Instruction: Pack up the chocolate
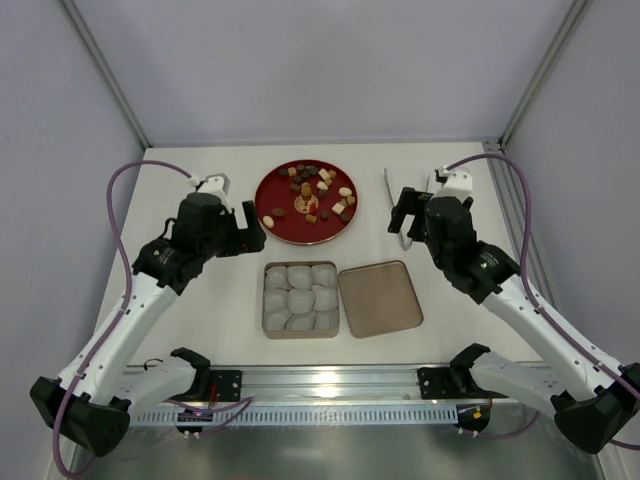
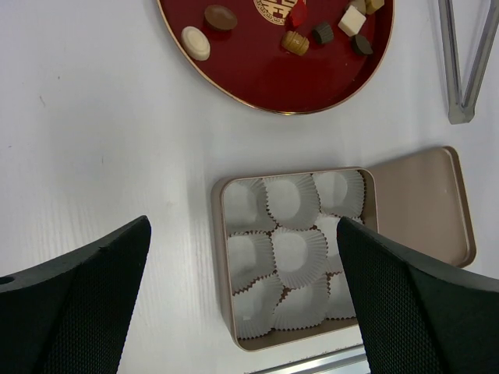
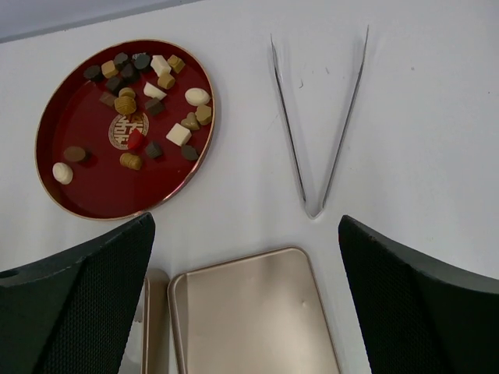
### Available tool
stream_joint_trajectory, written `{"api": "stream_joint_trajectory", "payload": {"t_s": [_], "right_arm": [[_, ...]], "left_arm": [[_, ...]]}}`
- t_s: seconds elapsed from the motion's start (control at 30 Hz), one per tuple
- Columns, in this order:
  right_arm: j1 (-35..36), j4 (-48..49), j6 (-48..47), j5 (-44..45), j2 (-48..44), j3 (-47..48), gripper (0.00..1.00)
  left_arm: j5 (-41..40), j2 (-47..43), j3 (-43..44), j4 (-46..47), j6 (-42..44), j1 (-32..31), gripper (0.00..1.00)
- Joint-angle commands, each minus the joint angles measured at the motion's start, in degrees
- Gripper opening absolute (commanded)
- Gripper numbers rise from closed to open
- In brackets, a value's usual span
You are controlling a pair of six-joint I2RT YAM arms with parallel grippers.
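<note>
Robot lab: grey walls (image 1: 320, 60), aluminium frame (image 1: 107, 72).

Plate (image 3: 86, 191): dark red, gold rim, gold emblem. Chocolates (image 3: 125, 104): dark brown, tan, cream, one red. Tin (image 2: 217, 265): champagne-gold; paper cups (image 2: 292, 199) white.

The tally
One plate (image 3: 90, 195), roughly two dozen chocolates (image 3: 178, 135) (clustered, so approximate), nine cups (image 2: 296, 257), one tin (image 2: 217, 234), one lid (image 3: 249, 312), one tongs (image 3: 313, 209).

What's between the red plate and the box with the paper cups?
Nothing. There is only bare white table between the plate and the box. The left wrist view shows it best, and the top view shows it too.
</note>
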Motion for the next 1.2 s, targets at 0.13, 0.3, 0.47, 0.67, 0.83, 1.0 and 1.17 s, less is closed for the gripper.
{"api": "stream_joint_trajectory", "payload": {"t_s": [0.13,0.3,0.47,0.67,0.83,1.0,1.17], "right_arm": [[-2.57,-3.26,-4.45,-6.11,7.48,6.83,1.0],[-12.76,-4.23,-4.89,-15.53,17.76,12.27,1.0],[-17.16,-5.63,-7.34,-17.74,28.83,19.04,1.0],[-19.54,-4.32,-9.99,-18.7,38.86,22.74,1.0],[-21.47,-2.12,-10.43,-21.52,43.95,20.81,0.98],[-21.47,-1.15,-10.87,-21.61,48.0,19.93,0.97],[-21.47,-1.32,-11.48,-22.4,52.05,22.21,0.97]], "left_arm": [[1.08,0.6,2.82,0.5,0.63,0.19,1.0],[2.74,1.74,2.55,0.41,0.72,0.19,1.0],[5.12,2.89,2.38,1.9,0.98,0.19,1.0],[7.93,4.29,2.64,3.13,1.07,0.19,1.0],[8.37,4.38,2.38,3.4,1.24,0.19,1.0],[7.67,4.21,1.76,3.49,1.86,0.1,1.0],[7.06,4.29,1.15,3.75,2.04,0.19,1.0]]}}
